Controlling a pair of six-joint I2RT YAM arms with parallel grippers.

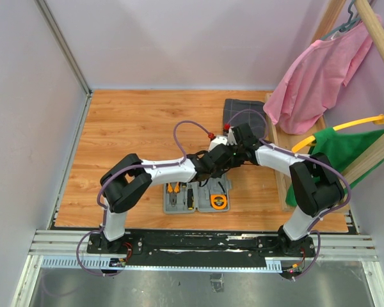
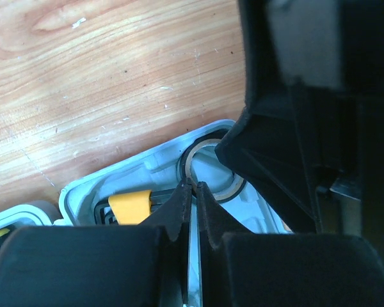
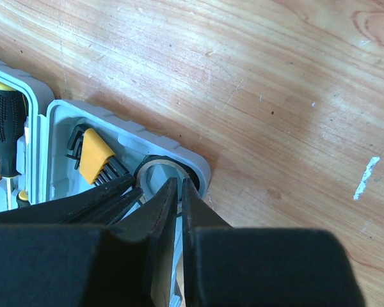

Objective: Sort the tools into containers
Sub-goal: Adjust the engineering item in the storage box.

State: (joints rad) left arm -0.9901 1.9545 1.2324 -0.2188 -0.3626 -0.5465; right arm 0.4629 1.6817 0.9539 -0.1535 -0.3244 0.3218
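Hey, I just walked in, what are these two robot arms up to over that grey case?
They are sorting tools into an open grey tool case. Both arms lean in over its far half, where the left gripper and the right gripper hang with jaws shut, tips close to a roll of black tape beside a hex key set in a yellow holder. Neither visibly holds anything. Pliers, a screwdriver and an orange tape measure lie in the near half.

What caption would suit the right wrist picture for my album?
Right gripper, shut, at the corner of the open grey case holding yellow hex keys and a screwdriver.
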